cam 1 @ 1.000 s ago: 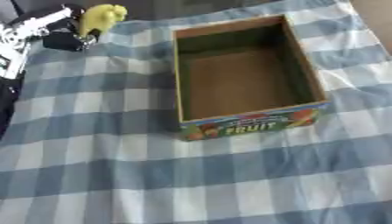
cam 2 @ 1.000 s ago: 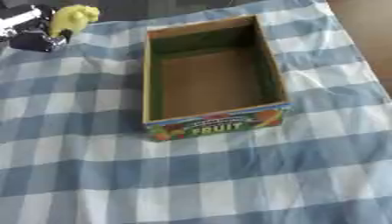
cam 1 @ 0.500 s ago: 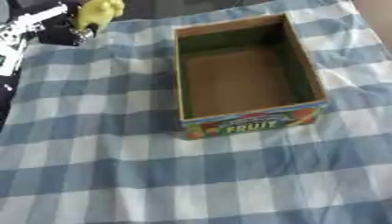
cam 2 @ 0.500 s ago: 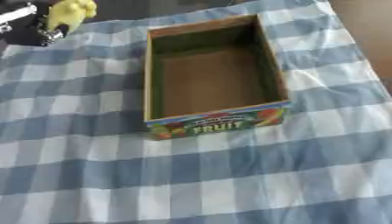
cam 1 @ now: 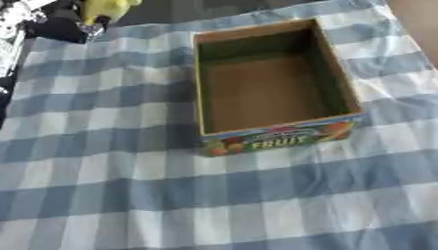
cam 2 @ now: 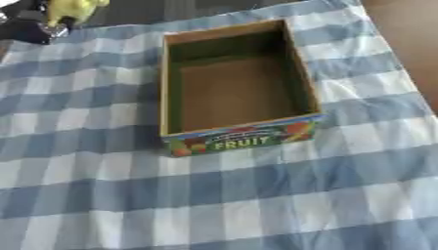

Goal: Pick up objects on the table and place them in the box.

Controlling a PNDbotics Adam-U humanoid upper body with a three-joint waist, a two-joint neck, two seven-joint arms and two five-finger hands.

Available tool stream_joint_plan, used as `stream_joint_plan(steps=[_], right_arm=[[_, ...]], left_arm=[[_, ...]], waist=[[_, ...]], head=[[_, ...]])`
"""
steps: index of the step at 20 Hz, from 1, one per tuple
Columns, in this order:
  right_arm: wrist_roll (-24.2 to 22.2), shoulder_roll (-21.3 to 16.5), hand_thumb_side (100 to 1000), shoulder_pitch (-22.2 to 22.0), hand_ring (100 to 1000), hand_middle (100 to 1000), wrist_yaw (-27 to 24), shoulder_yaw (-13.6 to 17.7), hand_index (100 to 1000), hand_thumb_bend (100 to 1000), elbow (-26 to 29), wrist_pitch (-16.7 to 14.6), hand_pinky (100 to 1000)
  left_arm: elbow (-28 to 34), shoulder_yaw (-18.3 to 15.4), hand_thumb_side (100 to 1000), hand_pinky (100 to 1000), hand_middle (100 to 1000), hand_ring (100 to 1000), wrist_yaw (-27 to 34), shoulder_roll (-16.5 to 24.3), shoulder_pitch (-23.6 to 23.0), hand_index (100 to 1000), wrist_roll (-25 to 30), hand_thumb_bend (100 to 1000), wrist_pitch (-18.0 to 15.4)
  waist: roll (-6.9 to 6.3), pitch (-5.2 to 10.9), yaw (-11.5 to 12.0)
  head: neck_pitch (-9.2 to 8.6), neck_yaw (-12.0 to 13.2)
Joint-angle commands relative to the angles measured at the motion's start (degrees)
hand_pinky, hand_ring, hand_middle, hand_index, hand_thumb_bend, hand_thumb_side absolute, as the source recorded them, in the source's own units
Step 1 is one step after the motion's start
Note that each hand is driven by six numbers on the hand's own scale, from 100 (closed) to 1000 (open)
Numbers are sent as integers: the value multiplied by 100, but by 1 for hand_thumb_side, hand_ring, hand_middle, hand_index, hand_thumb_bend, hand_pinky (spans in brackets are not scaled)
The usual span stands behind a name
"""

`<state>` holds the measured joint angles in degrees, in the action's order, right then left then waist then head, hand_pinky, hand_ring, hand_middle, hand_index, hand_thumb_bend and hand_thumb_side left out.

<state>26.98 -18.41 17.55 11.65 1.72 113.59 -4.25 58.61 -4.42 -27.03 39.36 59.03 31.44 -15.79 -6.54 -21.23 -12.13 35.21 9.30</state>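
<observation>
Soft, even daylight; both views slightly blurred, the box [cam 1: 272, 88] interior shadowed, its far wall perhaps darkest.

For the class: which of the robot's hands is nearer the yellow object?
Left. The left hand is at the yellow object, top left, seemingly holding it. The right hand shows in neither view.

One box [cam 1: 279, 139], one yellow object [cam 1: 104, 8], perhaps fruit.
</observation>
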Motion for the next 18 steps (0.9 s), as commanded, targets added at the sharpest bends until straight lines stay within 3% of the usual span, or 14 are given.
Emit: stream_joint_plan(steps=[1,6,11,18], right_arm=[[20,-51,726,32,881,651,-36,50,830,100,100,-15,934],[62,-31,720,84,878,654,-51,84,830,100,100,-48,931],[200,-13,712,149,873,656,-50,167,830,100,100,-108,926],[377,19,705,283,869,658,-73,206,830,100,100,-233,923]], left_arm=[[516,128,249,683,778,812,-41,-13,91,745,-177,100,-129],[1120,326,247,679,767,808,-386,-537,115,742,-396,100,-207],[1331,346,248,675,744,795,-987,-1113,169,731,-560,100,-184],[1288,526,246,692,712,782,-2267,-1674,114,724,-852,100,-611]], waist=[[69,179,-2],[146,252,-56],[225,304,-119],[277,319,-204]], head=[[49,-87],[85,-170],[103,-109],[146,13]])
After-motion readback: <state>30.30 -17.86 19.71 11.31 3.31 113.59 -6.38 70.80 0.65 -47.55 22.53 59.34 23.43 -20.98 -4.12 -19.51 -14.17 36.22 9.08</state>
